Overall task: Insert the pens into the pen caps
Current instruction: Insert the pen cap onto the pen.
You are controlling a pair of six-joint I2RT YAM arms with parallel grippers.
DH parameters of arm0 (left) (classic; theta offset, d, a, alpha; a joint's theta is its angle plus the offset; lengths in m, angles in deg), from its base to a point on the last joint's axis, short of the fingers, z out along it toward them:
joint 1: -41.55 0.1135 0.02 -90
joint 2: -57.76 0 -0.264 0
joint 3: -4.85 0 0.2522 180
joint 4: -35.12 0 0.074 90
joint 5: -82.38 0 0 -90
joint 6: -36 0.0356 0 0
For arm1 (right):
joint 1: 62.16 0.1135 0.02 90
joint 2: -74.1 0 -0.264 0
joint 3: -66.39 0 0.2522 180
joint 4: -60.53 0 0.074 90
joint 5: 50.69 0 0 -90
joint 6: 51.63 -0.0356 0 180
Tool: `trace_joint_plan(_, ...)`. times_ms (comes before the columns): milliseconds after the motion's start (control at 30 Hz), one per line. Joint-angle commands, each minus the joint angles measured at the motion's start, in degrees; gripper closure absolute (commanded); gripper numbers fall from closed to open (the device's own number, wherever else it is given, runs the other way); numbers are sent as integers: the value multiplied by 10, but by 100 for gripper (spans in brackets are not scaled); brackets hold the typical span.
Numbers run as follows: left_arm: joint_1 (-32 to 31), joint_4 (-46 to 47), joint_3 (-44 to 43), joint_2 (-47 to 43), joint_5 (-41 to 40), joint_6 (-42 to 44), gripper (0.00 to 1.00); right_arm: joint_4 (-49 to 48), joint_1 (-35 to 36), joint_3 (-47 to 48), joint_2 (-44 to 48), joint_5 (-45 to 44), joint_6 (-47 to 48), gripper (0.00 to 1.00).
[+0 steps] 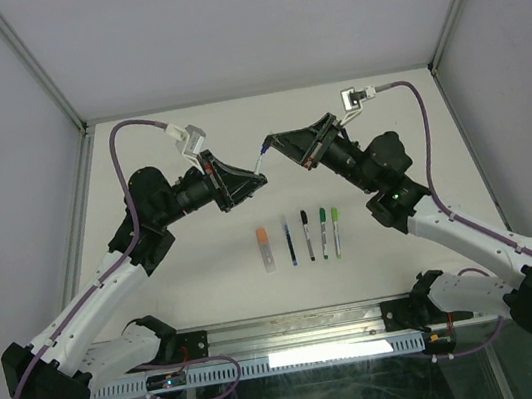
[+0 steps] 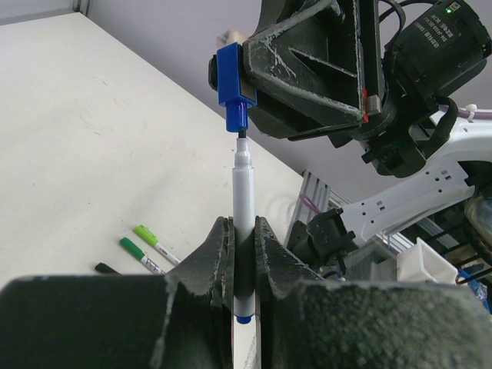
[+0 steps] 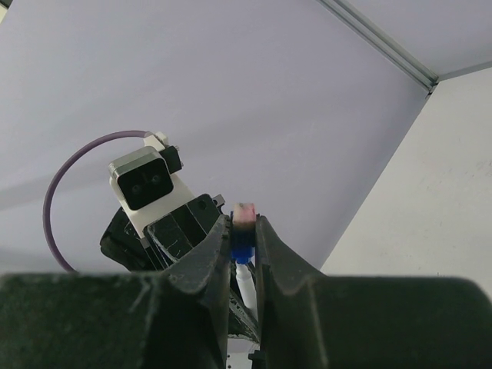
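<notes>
My left gripper [image 2: 243, 231] is shut on a white pen [image 2: 244, 204] with a blue end, held above the table with its dark tip pointing at a blue cap [image 2: 233, 81]. My right gripper [image 3: 244, 240] is shut on that blue cap [image 3: 243, 244], mouth toward the pen. The pen's tip is just at the cap's mouth. In the top view the two grippers meet above the table, left [image 1: 255, 180] and right [image 1: 268, 146], with the pen [image 1: 260, 165] between them. On the table lie several capped pens: orange [image 1: 266, 247], dark blue [image 1: 289, 240], black [image 1: 307, 234], dark green [image 1: 324, 231], light green [image 1: 336, 230].
The row of capped pens lies at the table's middle, below the raised grippers. Grey walls enclose the table at the back and sides. A metal rail [image 1: 299, 341] with cables runs along the near edge between the arm bases.
</notes>
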Motion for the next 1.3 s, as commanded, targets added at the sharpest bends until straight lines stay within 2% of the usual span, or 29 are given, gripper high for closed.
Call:
trace_joint_plan(0, 3, 27, -18, -3, 9, -4, 100, -9, 3, 35, -2, 16, 12, 100)
trace_joint_plan(333, 3, 26, -20, 1, 8, -3, 100, 6, 4, 54, -12, 68, 20, 100)
trace_joint_plan(533, 3, 24, -20, 2, 7, 0, 100, 75, 4, 77, -8, 87, 36, 100)
trace_joint_plan(667, 3, 22, -20, 3, 7, 4, 100, 147, 3, 106, -16, 131, 75, 100)
trace_joint_plan(867, 4, 25, -25, 5, 3, 6, 100, 178, 11, 113, -40, 181, 67, 100)
trace_joint_plan(1067, 4, 34, -31, 9, -15, 5, 100, 225, 45, 99, -41, 169, 110, 100)
trace_joint_plan(1267, 3, 50, -40, 15, -30, 6, 100, 228, 72, 76, -39, 146, 129, 98)
